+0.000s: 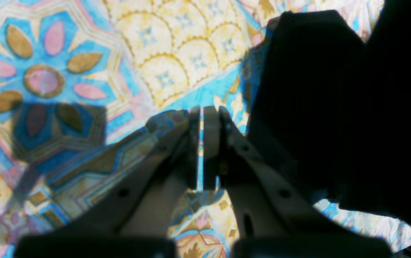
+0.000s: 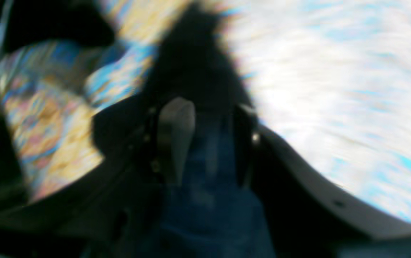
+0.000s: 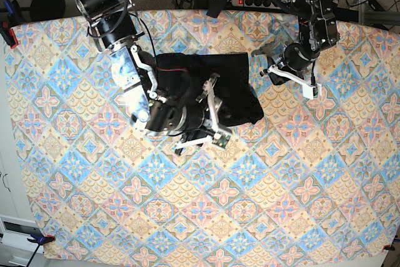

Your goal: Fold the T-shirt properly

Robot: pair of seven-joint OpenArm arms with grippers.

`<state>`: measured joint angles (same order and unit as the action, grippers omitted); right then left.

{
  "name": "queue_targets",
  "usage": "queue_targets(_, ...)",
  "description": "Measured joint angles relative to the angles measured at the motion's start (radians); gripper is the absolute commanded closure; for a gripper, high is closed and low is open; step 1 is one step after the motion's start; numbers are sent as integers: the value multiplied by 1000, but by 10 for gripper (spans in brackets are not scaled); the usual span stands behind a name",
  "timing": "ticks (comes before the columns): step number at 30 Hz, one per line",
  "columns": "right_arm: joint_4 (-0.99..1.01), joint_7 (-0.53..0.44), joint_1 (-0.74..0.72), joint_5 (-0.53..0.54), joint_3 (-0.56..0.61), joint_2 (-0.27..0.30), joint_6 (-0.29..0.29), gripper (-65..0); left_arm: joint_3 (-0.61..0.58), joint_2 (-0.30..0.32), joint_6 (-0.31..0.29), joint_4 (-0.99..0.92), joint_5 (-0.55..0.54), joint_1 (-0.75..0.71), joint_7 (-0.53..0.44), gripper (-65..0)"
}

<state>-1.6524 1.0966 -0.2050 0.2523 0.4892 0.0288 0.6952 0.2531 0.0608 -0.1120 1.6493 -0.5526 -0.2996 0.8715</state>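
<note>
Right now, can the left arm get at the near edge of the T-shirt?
Probably yes. The left gripper hangs shut beside the T-shirt, only bare tablecloth between them; the right gripper works the opposite side.

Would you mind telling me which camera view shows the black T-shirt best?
The base view: it shows the T-shirt as a whole, bunched on the tablecloth, partly covered by the right arm. The left wrist view shows only a dark edge; the right wrist view shows it only blurred, under the fingers.
</note>
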Motion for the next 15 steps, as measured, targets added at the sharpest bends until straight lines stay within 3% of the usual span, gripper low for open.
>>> queue_targets(5, -60, -18, 18, 29, -84, 48, 8, -218, -2, 0, -5, 5, 0, -14, 1, -2)
queue_targets(8, -63, 11, 63, -17, -133, 83, -3, -217, -36, 18, 5, 118, 7, -74, 18, -2)
queue_targets(11, -78, 13, 103, -2, -134, 141, 4, -217, -121, 68, -10, 232, -4, -117, 40, -2)
queue_targets(15, -87, 0, 124, -3, -115, 152, 2, -217, -166, 90, -7, 319, -4, -152, 68, -2)
